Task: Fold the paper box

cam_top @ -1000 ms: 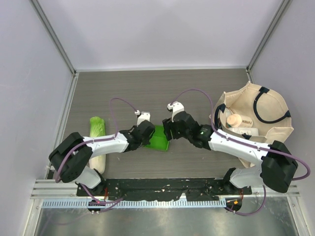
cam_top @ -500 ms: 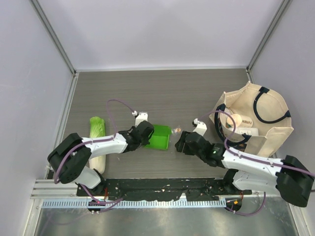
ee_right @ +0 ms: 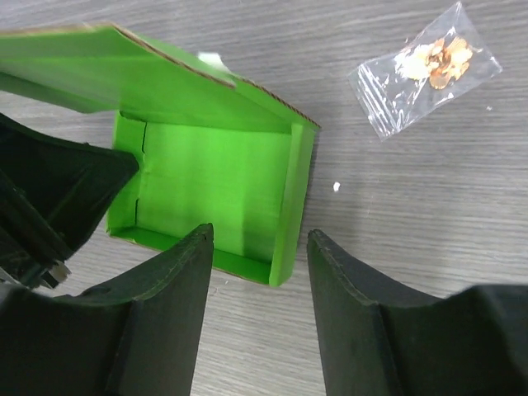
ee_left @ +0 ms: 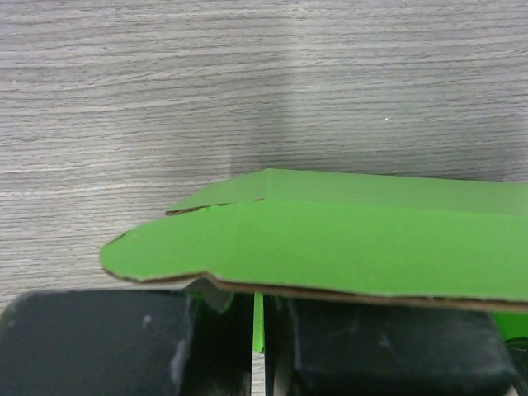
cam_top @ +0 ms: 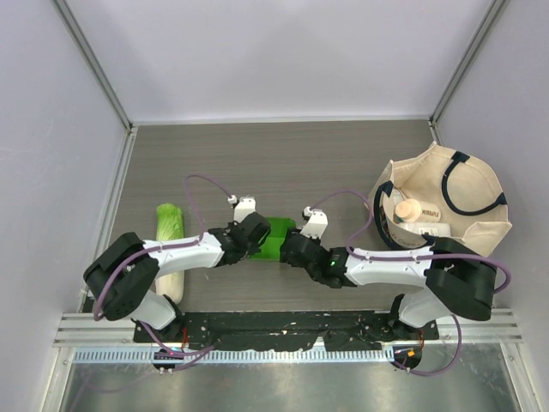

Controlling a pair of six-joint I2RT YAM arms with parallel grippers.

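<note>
The right gripper hangs with its jaws spread wide over the near right corner of the paper box, and that corner shows in the gap between the two fingers. The left gripper is pinched tight on a thin green wall at the box's left side. The box sits mid-table as an open tray, flap raised, with a small clear sachet beyond it.

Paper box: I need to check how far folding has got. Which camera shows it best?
Right wrist view: the paper box shows its open tray, walls and raised lid flap. Left wrist sees only flaps edge-on; the top view shows just a small, partly covered green patch.
</note>
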